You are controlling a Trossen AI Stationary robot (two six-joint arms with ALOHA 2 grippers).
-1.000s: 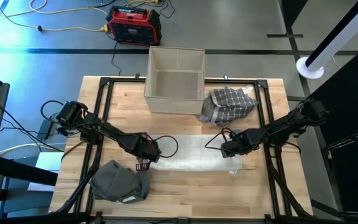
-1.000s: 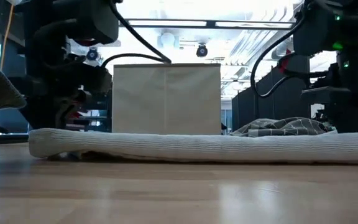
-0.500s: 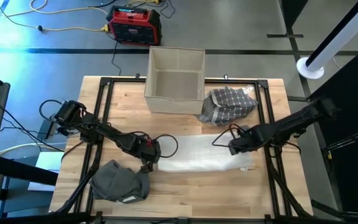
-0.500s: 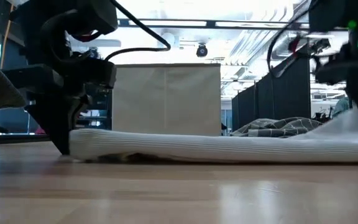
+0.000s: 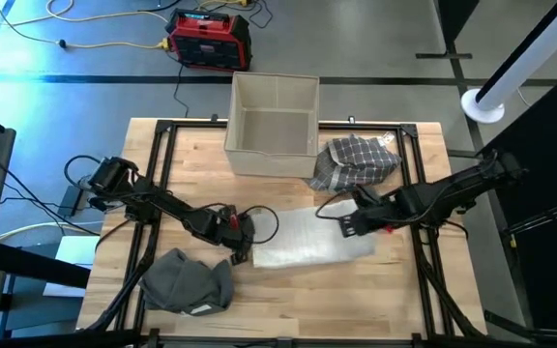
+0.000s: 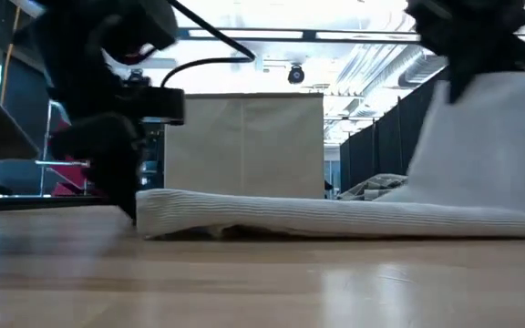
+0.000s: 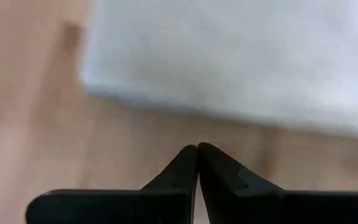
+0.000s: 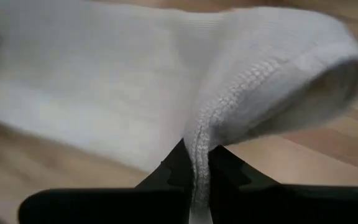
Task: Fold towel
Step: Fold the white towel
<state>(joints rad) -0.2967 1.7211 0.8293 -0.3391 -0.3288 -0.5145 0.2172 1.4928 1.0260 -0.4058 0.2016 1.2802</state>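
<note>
While its fingers pinch the raised end of the white towel [image 8: 166, 118], the right gripper [image 5: 344, 223] hangs above the tabletop [image 5: 288, 300]. The towel's long axis runs toward the left gripper [image 5: 241, 235] (fingers closed, empty), just beside the flat end.

You've got grey floor [image 5: 375, 29] with dark tape lines, a red power unit [image 5: 209, 39] and yellow cables [image 5: 95, 41] behind the table; ceiling strip lights [image 6: 272, 35] and dark partitions [image 6: 376, 150] beyond

The towel [image 8: 253, 81] is white ribbed cloth, matt, with a knitted hem. The table [image 5: 288, 295] is pale wood, smooth with a slight sheen.
</note>
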